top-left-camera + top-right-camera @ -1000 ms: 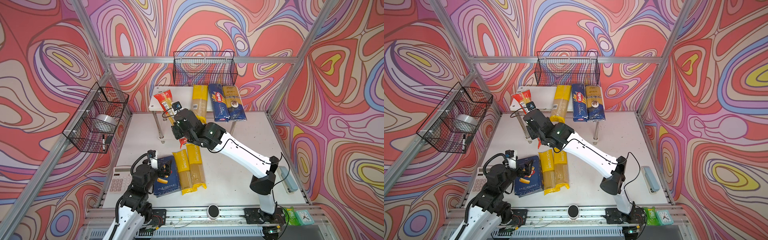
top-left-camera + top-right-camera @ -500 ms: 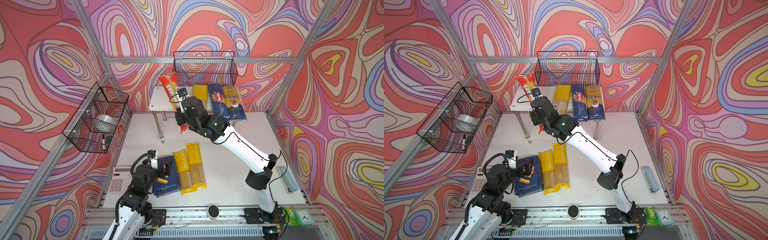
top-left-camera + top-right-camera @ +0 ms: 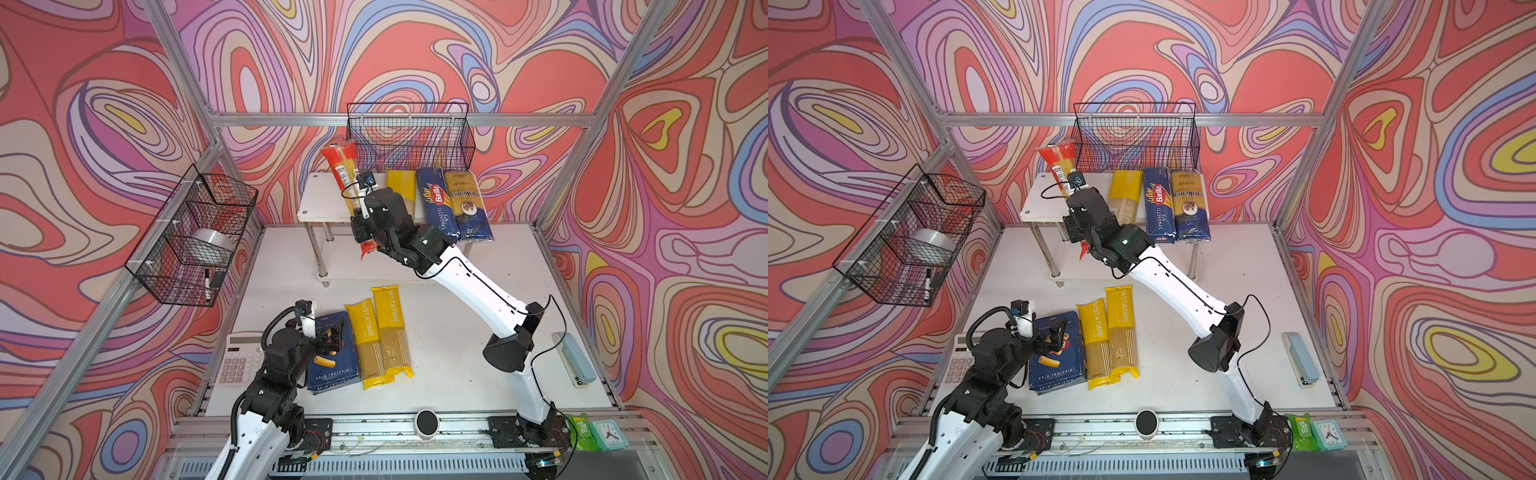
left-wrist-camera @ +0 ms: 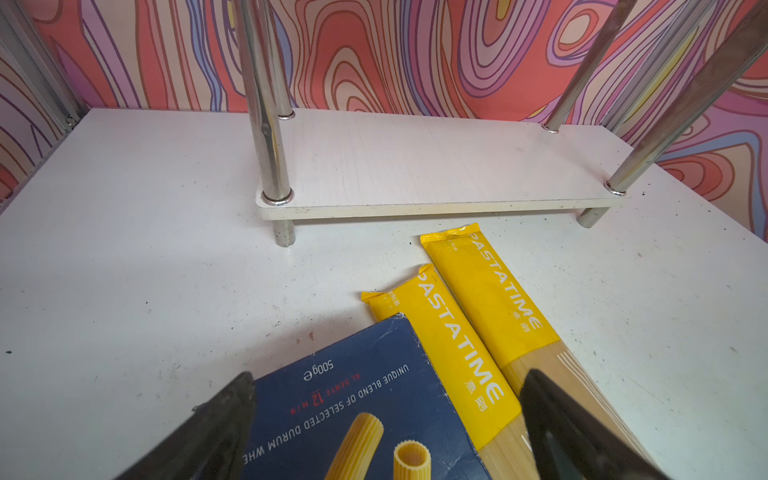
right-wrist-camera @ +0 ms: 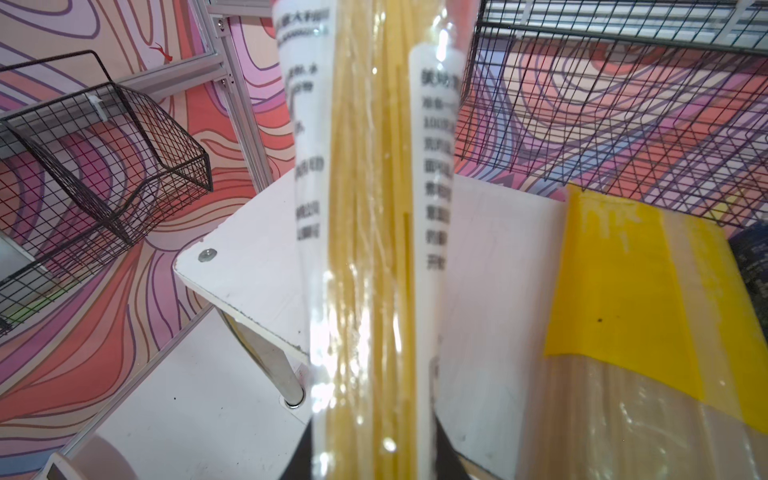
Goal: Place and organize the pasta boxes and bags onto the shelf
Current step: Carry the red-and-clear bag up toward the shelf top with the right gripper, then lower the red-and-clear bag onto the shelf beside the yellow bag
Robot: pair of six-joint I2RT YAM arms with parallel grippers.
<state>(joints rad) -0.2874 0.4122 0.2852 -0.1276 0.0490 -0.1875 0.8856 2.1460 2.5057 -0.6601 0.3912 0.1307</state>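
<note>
Your right gripper (image 5: 370,455) is clamped on the lower part of the red bag (image 3: 343,170) and holds it slanted, upper end toward 12 o'clock, over the 9 o'clock half of the top board of the shelf (image 3: 320,201), which stands at 12 o'clock on the table (image 3: 457,353). On that board, toward 3 o'clock from the red bag, a yellow bag (image 3: 401,185), the spaghetti box (image 3: 436,203) and the gold-and-navy bag (image 3: 467,203) lie side by side. Your left gripper (image 3: 332,340) hangs over the rigatoni box (image 3: 332,374) at 7 o'clock on the table, jaws spread and gripping nothing, with two more yellow bags (image 3: 376,340) just at the box's 3 o'clock side.
</note>
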